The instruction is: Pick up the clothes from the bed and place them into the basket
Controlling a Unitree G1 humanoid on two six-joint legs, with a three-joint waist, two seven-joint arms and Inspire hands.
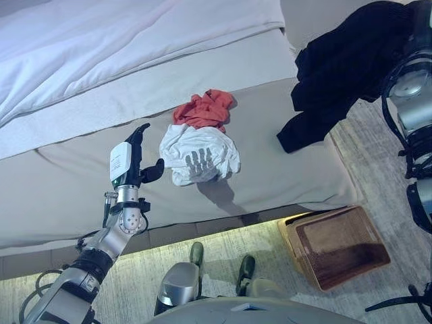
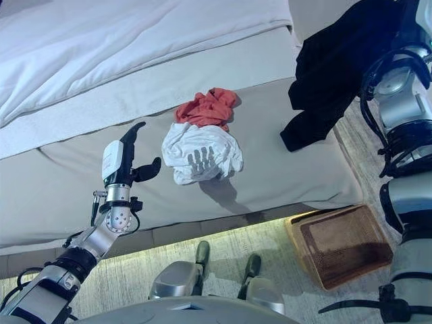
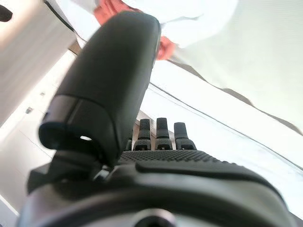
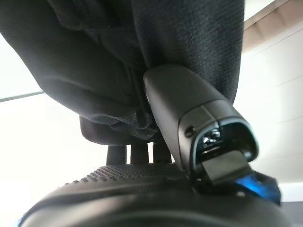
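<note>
A black garment (image 1: 337,74) hangs from my raised right hand at the far right, over the bed's corner; in the right wrist view my right hand (image 4: 189,123) has thumb and fingers closed into the black cloth (image 4: 94,61). A crumpled white garment (image 1: 199,155) with a hand's shadow on it lies mid-bed, and a red garment (image 1: 206,109) touches its far side. My left hand (image 1: 131,162) hovers just left of the white garment with straight fingers and holds nothing; the left wrist view shows the same hand (image 3: 113,94).
A brown basket (image 1: 337,246) stands on the floor at the bed's lower right corner, below the hanging black garment. The bed (image 1: 67,182) has a beige sheet, and a white duvet (image 1: 101,40) lies across its far side.
</note>
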